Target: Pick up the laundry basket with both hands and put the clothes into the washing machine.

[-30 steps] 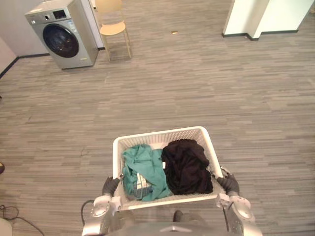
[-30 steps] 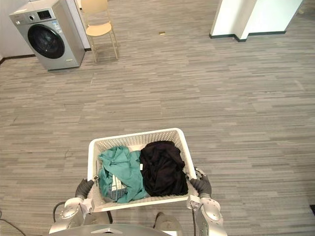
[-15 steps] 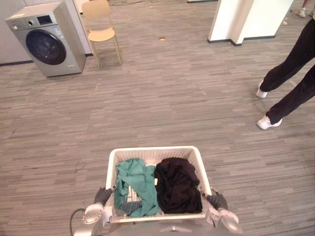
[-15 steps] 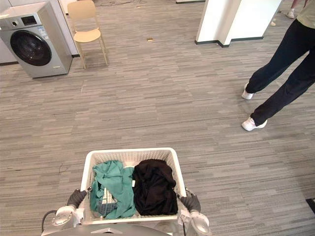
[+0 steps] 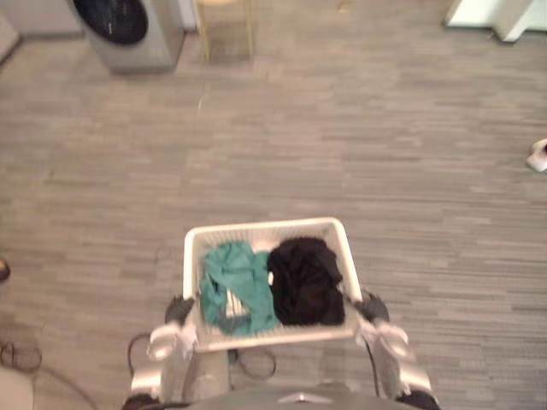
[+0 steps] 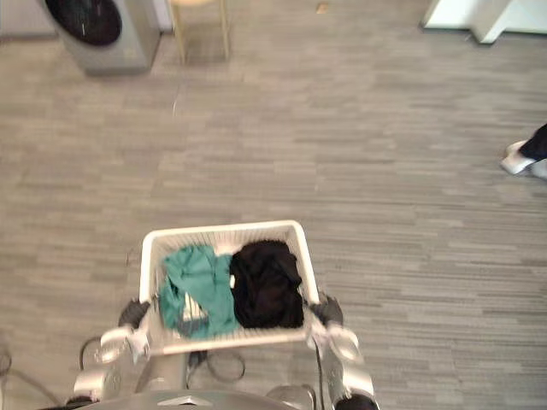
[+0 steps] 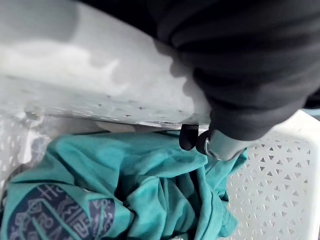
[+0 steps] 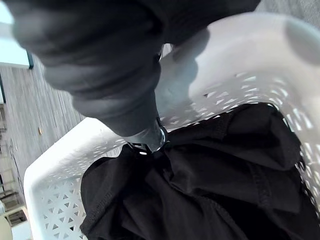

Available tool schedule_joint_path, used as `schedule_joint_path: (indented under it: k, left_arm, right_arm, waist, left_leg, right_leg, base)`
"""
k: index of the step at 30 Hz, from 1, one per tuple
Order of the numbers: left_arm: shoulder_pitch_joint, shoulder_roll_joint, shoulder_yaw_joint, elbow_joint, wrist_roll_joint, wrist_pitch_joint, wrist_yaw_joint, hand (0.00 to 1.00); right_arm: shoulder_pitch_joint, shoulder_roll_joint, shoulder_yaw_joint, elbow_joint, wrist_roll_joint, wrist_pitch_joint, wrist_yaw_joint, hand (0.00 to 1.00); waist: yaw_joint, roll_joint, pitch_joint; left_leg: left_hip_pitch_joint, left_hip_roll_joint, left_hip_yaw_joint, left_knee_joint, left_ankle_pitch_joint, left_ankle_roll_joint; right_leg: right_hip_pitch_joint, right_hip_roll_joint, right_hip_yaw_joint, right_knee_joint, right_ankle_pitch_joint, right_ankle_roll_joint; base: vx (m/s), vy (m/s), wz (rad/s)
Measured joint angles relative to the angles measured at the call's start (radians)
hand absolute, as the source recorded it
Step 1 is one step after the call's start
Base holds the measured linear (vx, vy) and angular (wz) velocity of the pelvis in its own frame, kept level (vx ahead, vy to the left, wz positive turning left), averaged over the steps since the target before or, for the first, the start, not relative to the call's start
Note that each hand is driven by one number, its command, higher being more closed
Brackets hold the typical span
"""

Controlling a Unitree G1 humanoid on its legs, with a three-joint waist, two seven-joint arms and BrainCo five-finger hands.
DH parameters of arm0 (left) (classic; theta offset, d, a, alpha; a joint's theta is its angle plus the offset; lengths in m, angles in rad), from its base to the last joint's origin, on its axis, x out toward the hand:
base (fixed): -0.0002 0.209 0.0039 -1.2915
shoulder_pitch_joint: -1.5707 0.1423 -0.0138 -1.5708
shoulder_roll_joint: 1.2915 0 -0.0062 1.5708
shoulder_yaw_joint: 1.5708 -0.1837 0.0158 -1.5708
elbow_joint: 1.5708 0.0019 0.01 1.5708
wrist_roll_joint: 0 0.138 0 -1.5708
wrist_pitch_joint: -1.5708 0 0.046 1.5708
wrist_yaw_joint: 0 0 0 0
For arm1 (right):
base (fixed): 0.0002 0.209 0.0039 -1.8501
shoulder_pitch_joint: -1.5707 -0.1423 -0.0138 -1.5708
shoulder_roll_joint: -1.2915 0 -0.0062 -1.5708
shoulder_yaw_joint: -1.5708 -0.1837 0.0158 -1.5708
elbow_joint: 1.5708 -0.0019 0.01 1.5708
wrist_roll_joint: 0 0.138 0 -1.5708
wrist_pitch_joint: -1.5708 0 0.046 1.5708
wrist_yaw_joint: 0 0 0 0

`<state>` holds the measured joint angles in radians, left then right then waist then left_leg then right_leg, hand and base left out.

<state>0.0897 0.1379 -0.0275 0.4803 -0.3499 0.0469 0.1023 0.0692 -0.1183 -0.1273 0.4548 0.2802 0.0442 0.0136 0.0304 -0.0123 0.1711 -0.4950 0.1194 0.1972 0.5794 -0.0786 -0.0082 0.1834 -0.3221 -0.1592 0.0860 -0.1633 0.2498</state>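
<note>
The left hand point(image 5: 178, 309) and right hand point(image 5: 373, 306) clamp opposite side rims of the basket point(image 5: 265, 227), fingers point(image 7: 220, 145) hooked over the edge to carry it level. Teal and black clothes point(image 5: 235, 286) lie inside, not yet loaded into the washer point(image 5: 128, 26), far left across the floor point(image 5: 342, 128).

We note two silver-grey metal arms with rounded shells: left arm point(image 5: 161, 346), right arm point(image 5: 395, 354). Left hand point(image 5: 178, 309) and right hand point(image 5: 373, 306) wear dark ribbed covers over backs and wrists. We see silver fingers point(image 7: 224, 145), dark rounded tips.
</note>
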Motion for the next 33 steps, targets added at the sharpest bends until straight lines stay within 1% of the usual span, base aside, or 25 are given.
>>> schedule_joint_path:
  k: [2,3,4,6,7,8,10,11,13,15,16,17,18,19,20,21,22,23,24,25,26,28,30,32,33]
  left_arm:
    - [0.001,0.004,0.0,-0.009,0.0,0.0,0.001,1.0]
    - [0.018,-0.006,-0.003,-0.022,0.0,0.0,0.003,1.0]
    - [0.038,-0.01,-0.003,-0.029,0.0,0.0,0.002,1.0]
    - [0.048,-0.011,-0.007,-0.03,0.002,0.012,0.003,1.0]
    - [0.064,0.003,-0.016,-0.03,0.002,0.028,0.003,1.0]
    - [0.077,0.015,-0.017,-0.029,0.01,0.039,0.002,1.0]
    - [0.081,0.032,-0.023,-0.029,0.033,0.041,-0.003,1.0]
    - [0.08,0.035,-0.023,-0.034,0.036,0.038,-0.006,1.0]
    - [0.054,0.028,-0.026,-0.05,0.037,0.031,-0.007,1.0]
    - [0.015,0.023,-0.031,-0.073,0.037,0.028,-0.007,1.0]
    - [0.014,0.028,-0.035,-0.078,0.039,0.024,-0.009,1.0]
    - [0.022,0.031,-0.035,-0.076,0.039,0.023,-0.008,1.0]
    - [0.053,0.035,-0.028,-0.073,0.039,0.023,-0.006,1.0]
    - [0.071,0.023,-0.015,-0.072,0.039,0.026,-0.005,1.0]
    - [0.085,0.004,-0.009,-0.075,0.039,0.026,-0.005,1.0]
    - [0.095,-0.024,-0.003,-0.08,0.043,0.025,-0.006,1.0]
    - [0.102,-0.037,-0.001,-0.08,0.043,0.026,-0.007,1.0]
    - [0.134,-0.051,0.009,-0.076,0.043,0.028,-0.007,1.0]
    - [0.145,-0.067,0.008,-0.075,0.042,0.035,-0.015,1.0]
    - [0.15,-0.071,0.008,-0.075,0.042,0.035,-0.017,1.0]
    - [0.159,-0.07,0.008,-0.075,0.04,0.037,-0.026,1.0]
    - [0.175,-0.068,0.019,-0.119,0.04,0.017,-0.034,1.0]
    - [0.176,-0.067,0.035,-0.124,0.038,0.01,-0.043,1.0]
    - [0.183,-0.089,0.07,-0.122,0.034,0.012,-0.047,1.0]
    - [0.179,-0.1,0.072,-0.124,0.034,0.012,-0.045,1.0]
  right_arm:
    - [-0.006,0.005,0.001,-0.01,-0.003,-0.004,-0.003,1.0]
    - [-0.006,-0.002,0.005,-0.011,-0.008,-0.012,-0.003,1.0]
    - [-0.002,-0.006,0.005,-0.007,-0.012,-0.01,-0.002,1.0]
    - [0.013,-0.004,0.007,-0.006,-0.013,0.002,-0.001,1.0]
    - [0.04,0.007,0.009,-0.005,-0.013,0.009,0.001,1.0]
    - [0.074,0.022,0.011,-0.005,-0.014,0.011,0.006,1.0]
    - [0.108,0.036,0.016,-0.014,-0.013,0.01,0.008,1.0]
    - [0.12,0.037,0.017,-0.051,-0.009,-0.004,0.021,1.0]
    - [0.137,0.038,0.004,-0.125,-0.007,-0.015,0.026,1.0]
    - [0.14,0.045,-0.021,-0.167,-0.006,-0.016,0.025,1.0]
    - [0.146,0.057,-0.03,-0.165,-0.006,-0.013,0.024,1.0]
    - [0.15,0.062,-0.031,-0.164,-0.006,-0.012,0.024,1.0]
    - [0.155,0.074,-0.019,-0.164,-0.006,-0.006,0.023,1.0]
    - [0.154,0.071,-0.014,-0.164,-0.008,0.0,0.022,1.0]
    - [0.155,0.065,-0.018,-0.165,-0.008,0.0,0.022,1.0]
    - [0.154,0.042,-0.029,-0.164,-0.008,0.01,0.023,1.0]
    - [0.151,0.028,-0.028,-0.165,-0.008,0.017,0.023,1.0]
    - [0.144,0.011,-0.009,-0.165,-0.007,0.028,0.023,1.0]
    - [0.142,-0.001,-0.007,-0.164,-0.007,0.03,0.022,1.0]
    - [0.137,-0.004,-0.009,-0.164,-0.007,0.031,0.021,1.0]
    - [0.142,-0.007,-0.008,-0.16,-0.007,0.032,0.021,1.0]
    - [0.141,-0.014,0.003,-0.162,0.004,0.022,0.026,1.0]
    - [0.092,-0.019,0.009,-0.158,0.007,0.012,0.028,1.0]
    - [0.042,-0.042,0.029,-0.11,0.005,0.003,0.032,1.0]
    - [0.049,-0.047,0.031,-0.107,0.005,0.002,0.032,1.0]
  waist:
    - [0.007,-0.005,-0.005]
    - [0.013,0.005,-0.013]
    - [0.012,-0.014,-0.009]
    - [-0.002,-0.02,-0.008]
    - [-0.009,-0.02,0.0]
    - [-0.019,-0.012,0.011]
    - [-0.046,0.008,0.024]
    - [-0.067,0.019,0.027]
    - [-0.093,0.035,0.032]
    - [-0.094,0.053,0.041]
    - [-0.093,0.042,0.035]
    - [-0.093,0.032,0.028]
    - [-0.094,0.008,0.013]
    - [-0.1,0.011,0.001]
    - [-0.1,0.036,-0.01]
    - [-0.093,0.102,-0.014]
    - [-0.085,0.127,-0.014]
    - [-0.069,0.151,-0.015]
    - [-0.059,0.165,0.001]
    - [-0.051,0.161,0.014]
    - [-0.034,0.134,0.035]
    - [-0.001,0.103,0.033]
    - [0.024,0.093,0.021]
    - [0.034,0.125,0.0]
    - [0.037,0.137,-0.008]
  left_leg:
    - [-0.005,-0.011,0.01,0.098,-0.072,0.017]
    - [0.046,-0.032,0.033,0.08,-0.16,0.029]
    - [0.101,-0.076,0.054,0.04,-0.185,0.052]
    - [0.182,-0.129,0.053,-0.029,-0.197,0.075]
    - [0.277,-0.165,0.027,-0.098,-0.199,0.091]
    - [0.387,-0.183,-0.005,-0.174,-0.2,0.098]
    - [0.527,-0.193,-0.053,-0.283,-0.195,0.104]
    - [0.593,-0.202,-0.082,-0.336,-0.192,0.107]
    - [0.669,-0.2,-0.135,-0.397,-0.193,0.104]
    - [0.743,-0.168,-0.158,-0.452,-0.217,0.065]
    - [0.798,-0.157,-0.163,-0.494,-0.232,0.04]
    - [0.825,-0.155,-0.168,-0.502,-0.245,0.019]
    - [0.88,-0.144,-0.169,-0.481,-0.276,-0.032]
    - [0.888,-0.12,-0.168,-0.409,-0.289,-0.044]
    - [0.835,-0.07,-0.168,-0.207,-0.286,-0.048]
    - [0.728,0.012,-0.169,0.073,-0.203,-0.101]
    - [0.668,0.046,-0.171,0.203,-0.092,-0.116]
    - [0.557,0.099,-0.171,0.414,0.147,-0.155]
    - [0.446,0.138,-0.167,0.602,0.114,-0.116]
    - [0.403,0.146,-0.161,0.665,0.077,-0.083]
    - [0.34,0.134,-0.131,0.689,0.004,-0.02]
    - [0.234,0.102,-0.057,0.577,-0.086,-0.002]
    - [0.164,0.054,-0.027,0.267,-0.117,-0.015]
    - [0.145,0.025,-0.008,-0.232,-0.025,-0.083]
    - [0.139,0.026,-0.001,-0.313,-0.002,-0.108]
  right_leg:
    - [0.005,-0.02,0.024,0.062,0.027,0.009]
    - [-0.049,-0.043,0.048,0.198,0.051,-0.001]
    - [-0.146,-0.1,0.068,0.409,0.103,-0.067]
    - [-0.276,-0.136,0.097,0.689,0.225,-0.165]
    - [-0.337,-0.096,0.117,0.895,0.174,-0.166]
    - [-0.38,-0.007,0.121,1.026,0.083,-0.177]
    - [-0.465,0.124,0.072,1.083,-0.029,-0.183]
    - [-0.533,0.146,0.002,1.028,-0.082,-0.205]
    - [-0.635,0.147,-0.081,0.852,-0.11,-0.218]
    - [-0.677,0.155,-0.106,0.509,-0.025,-0.209]
    - [-0.667,0.165,-0.093,0.258,0.077,-0.182]
    - [-0.674,0.164,-0.07,0.191,0.115,-0.178]
    - [-0.68,0.17,-0.025,0.178,0.187,-0.21]
    - [-0.687,0.19,-0.009,0.261,0.264,-0.252]
    - [-0.682,0.214,-0.021,0.353,0.264,-0.272]
    - [-0.642,0.268,-0.056,0.39,0.18,-0.281]
    - [-0.617,0.301,-0.064,0.391,0.154,-0.296]
    - [-0.56,0.349,-0.061,0.373,0.116,-0.32]
    - [-0.47,0.396,-0.054,0.326,0.091,-0.34]
    - [-0.41,0.411,-0.045,0.289,0.079,-0.347]
    - [-0.298,0.417,-0.011,0.22,0.066,-0.351]
    - [-0.173,0.414,0.06,0.113,0.053,-0.352]
    - [-0.109,0.404,0.136,0.05,0.04,-0.338]
    - [-0.014,0.396,0.201,-0.013,-0.012,-0.32]
    - [0.01,0.405,0.21,-0.024,-0.031,-0.307]
  base:
    - [0.48,0.388,-0.08]
    - [0.54,0.463,-0.13]
    - [0.38,0.344,0.0]
    - [0.4,0.265,0.33]
    - [0.61,0.333,0.59]
    - [0.61,0.253,0.6]
    - [0.61,0.139,0.7]
    - [0.52,0.05,0.77]
    - [0.56,0.014,0.88]
    - [0.61,-0.048,0.87]
    - [0.53,-0.113,0.52]
    - [0.7,-0.191,0.48]
    - [0.75,-0.238,0.26]
    - [0.92,-0.318,0.28]
    - [0.92,-0.345,0.21]
    - [0.77,-0.291,0.07]
    - [0.78,-0.252,-0.37]
    - [0.79,-0.216,-0.6]
    - [0.77,-0.204,-0.57]
    - [0.87,-0.202,-0.43]
    - [0.56,-0.12,-0.37]
    - [0.65,-0.079,-0.79]
    - [0.74,0.026,-1.17]
    - [0.65,0.159,-0.89]
    - [0.68,0.242,-0.52]
